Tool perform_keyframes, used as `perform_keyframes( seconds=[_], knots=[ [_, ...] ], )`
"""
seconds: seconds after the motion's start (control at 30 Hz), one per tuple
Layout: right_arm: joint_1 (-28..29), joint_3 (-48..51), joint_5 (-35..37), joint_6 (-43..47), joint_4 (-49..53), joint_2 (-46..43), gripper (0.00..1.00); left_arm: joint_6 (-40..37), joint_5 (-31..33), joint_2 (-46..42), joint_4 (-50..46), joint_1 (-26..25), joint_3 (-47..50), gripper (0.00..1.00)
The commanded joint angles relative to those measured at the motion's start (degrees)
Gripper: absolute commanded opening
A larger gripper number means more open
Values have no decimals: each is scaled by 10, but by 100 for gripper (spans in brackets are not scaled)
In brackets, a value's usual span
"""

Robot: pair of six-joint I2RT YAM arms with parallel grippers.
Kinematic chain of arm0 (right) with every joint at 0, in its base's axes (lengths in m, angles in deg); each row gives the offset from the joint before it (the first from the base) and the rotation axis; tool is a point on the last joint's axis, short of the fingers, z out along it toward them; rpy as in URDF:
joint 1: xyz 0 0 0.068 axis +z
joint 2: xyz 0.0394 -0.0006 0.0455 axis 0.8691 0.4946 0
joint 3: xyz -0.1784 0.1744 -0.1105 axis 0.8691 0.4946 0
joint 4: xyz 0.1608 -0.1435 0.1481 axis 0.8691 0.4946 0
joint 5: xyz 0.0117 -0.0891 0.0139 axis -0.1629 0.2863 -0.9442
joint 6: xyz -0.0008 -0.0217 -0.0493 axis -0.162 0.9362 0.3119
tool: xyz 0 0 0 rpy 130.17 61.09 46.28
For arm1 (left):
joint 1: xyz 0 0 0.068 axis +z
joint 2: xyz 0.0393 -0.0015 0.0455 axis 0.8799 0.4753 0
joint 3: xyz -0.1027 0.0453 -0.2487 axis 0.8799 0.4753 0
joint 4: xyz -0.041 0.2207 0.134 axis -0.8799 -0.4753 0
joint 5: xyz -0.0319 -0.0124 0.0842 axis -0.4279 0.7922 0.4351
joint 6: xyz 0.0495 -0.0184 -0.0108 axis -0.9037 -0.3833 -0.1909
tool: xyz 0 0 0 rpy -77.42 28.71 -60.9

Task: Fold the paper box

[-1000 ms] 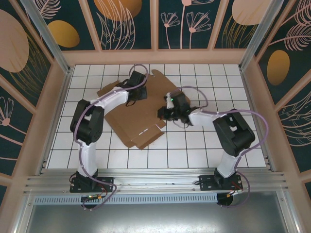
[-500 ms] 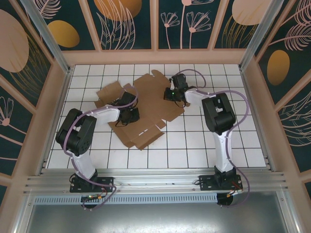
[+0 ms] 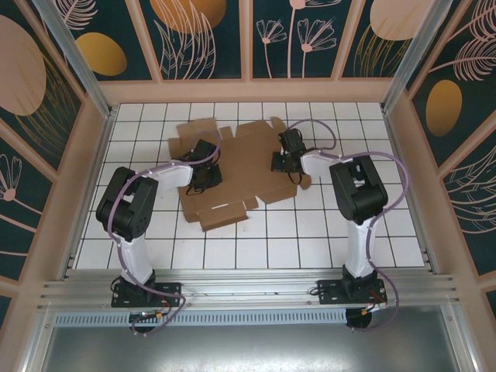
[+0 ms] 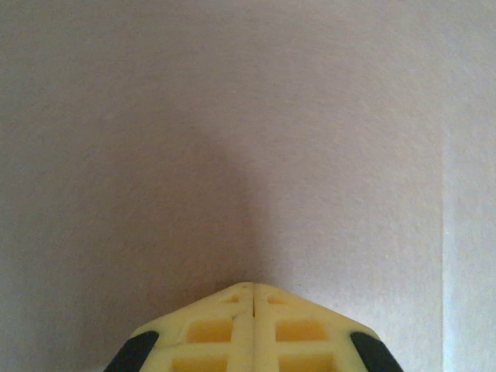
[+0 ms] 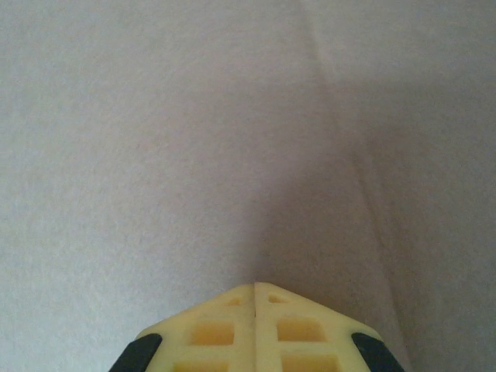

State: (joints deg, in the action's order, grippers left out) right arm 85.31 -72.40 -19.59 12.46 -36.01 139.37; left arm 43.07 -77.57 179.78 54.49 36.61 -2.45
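Change: the plain brown corrugated cardboard paper box, a flat die-cut sheet, has swung from a diagonal lie to nearly square with the white tiled floor; it now sits upper centre.
Meaning: probably alignment; no flap is raised yet.
Left gripper: clenched, empty, tip against the sheet's left part.
Right gripper: clenched, empty, beside a crease at upper right.
Hard to make out: which panel each tip touches.

Closed left hand rests tip-down on the paper box.

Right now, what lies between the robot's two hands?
A bare stretch of the paper box, brown cardboard, between the left hand and the right hand; the overhead view shows it.
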Motion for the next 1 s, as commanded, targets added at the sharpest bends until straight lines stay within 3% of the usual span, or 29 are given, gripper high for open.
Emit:
perform_keyframes(
  seconds=[0.0, 0.13, 0.23, 0.33, 0.47, 0.57, 0.77, 0.97],
  knots=[
    [42, 93, 24, -4, 63, -33, 0, -29, 30, 35, -38, 5, -48, 0],
    [128, 155, -54, -26, 33, -73, 0, -68, 25, 84, -58, 5, -119, 0],
    [201, 149, -141, -28, 15, -65, 0, -82, 20, 128, -71, 5, -170, 0],
    [218, 135, -192, -37, -15, -82, 0, -85, -2, 142, -67, 4, -195, 0],
    [164, 132, -210, -54, -48, -136, 0, -89, 9, 107, -57, 2, -185, 0],
    [113, 108, -176, -45, -33, -145, 0, -93, 18, 64, -37, 2, -155, 0],
    [34, 28, -111, -24, -10, -76, 0, -79, 16, 20, -15, 3, -117, 0],
    [21, -33, -60, -9, 25, 23, 0, -76, 24, 35, -35, 10, -122, 0]
  ],
)
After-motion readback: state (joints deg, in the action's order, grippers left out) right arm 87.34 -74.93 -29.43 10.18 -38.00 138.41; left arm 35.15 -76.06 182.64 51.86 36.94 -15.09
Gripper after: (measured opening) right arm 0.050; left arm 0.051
